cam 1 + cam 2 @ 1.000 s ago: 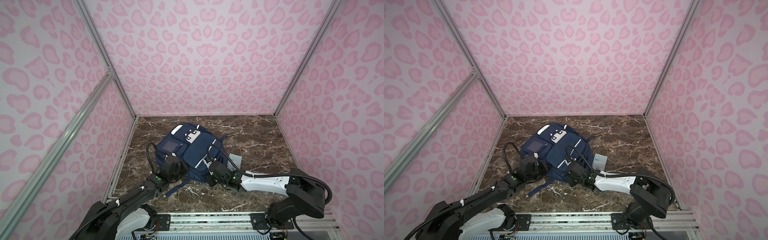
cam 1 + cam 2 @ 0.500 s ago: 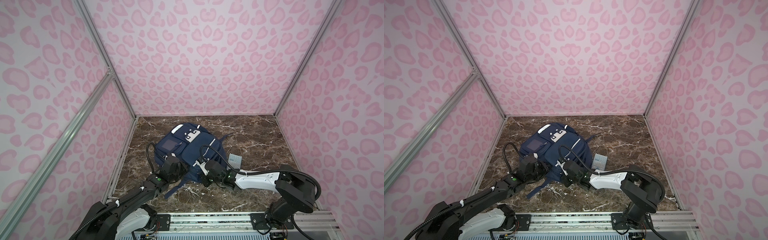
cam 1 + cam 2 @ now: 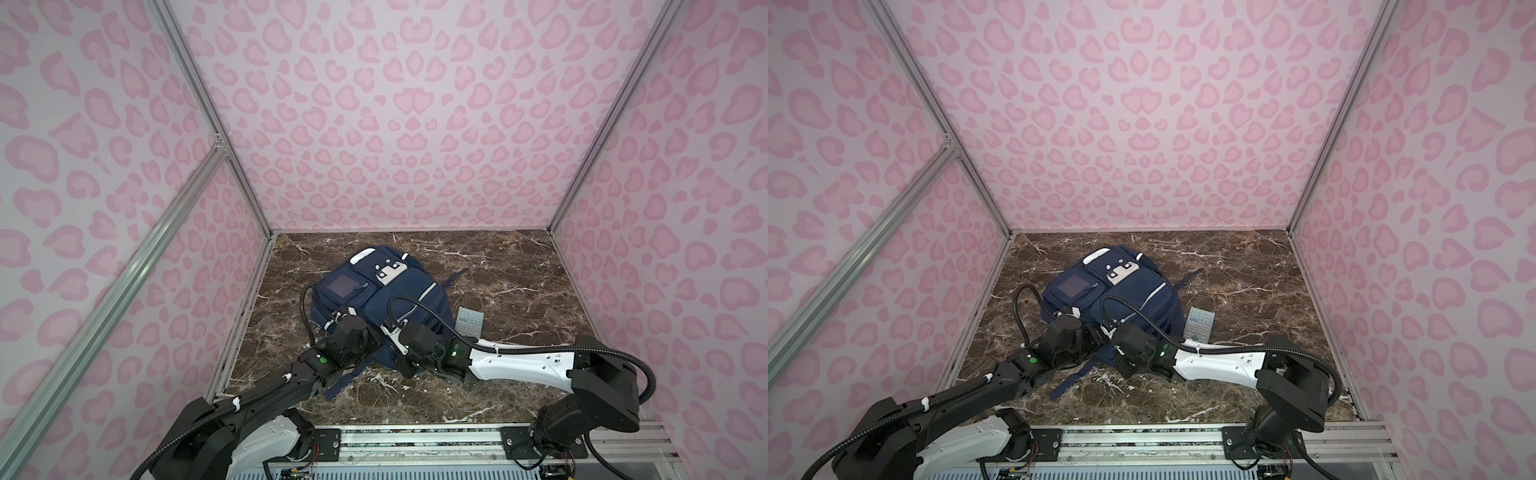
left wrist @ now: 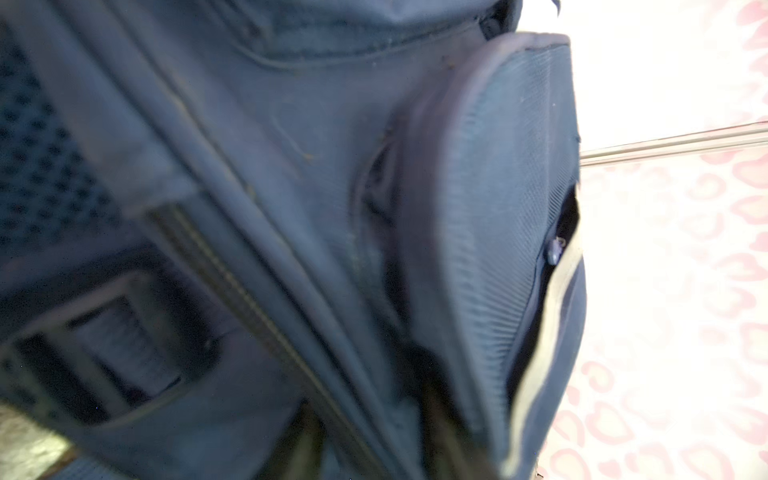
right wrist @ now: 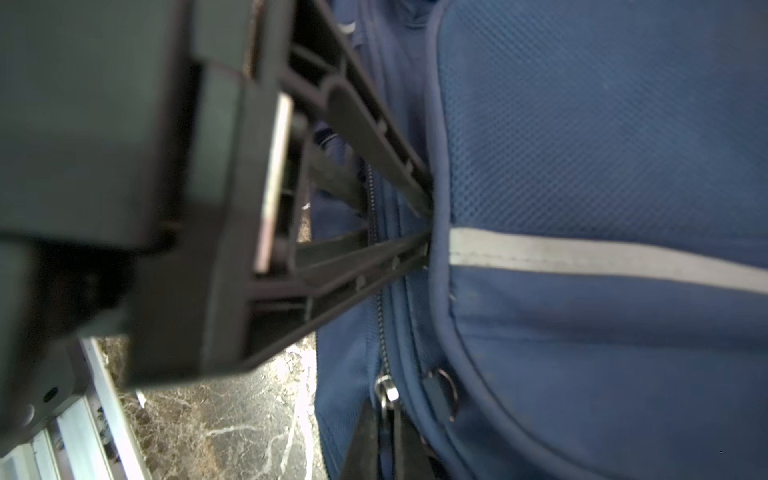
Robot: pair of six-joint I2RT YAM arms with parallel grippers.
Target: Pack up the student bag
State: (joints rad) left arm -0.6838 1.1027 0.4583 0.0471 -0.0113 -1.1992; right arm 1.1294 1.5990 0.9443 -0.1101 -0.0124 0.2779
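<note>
The student bag (image 3: pixel 399 299) lies front-up on the worktop (image 3: pixel 519 270), long axis near-to-far, white-patched end toward the back wall (image 3: pixel 407 124); left jaws and right jaws meet its near end, grip cannot be told

Left wrist view's a smeary mess: the left claw (image 4: pixel 370 415) is just two dark blobs cut off at the frame edge, so I can't tell its grip. On the right claw (image 5: pixel 428 228) the tips are at a silver zipper pull of the student bag (image 5: pixel 582 124). Pinching anything? No clue. Grey pad (image 3: pixel 469 322) just beyond that claw: markings too tiny to read.
</note>
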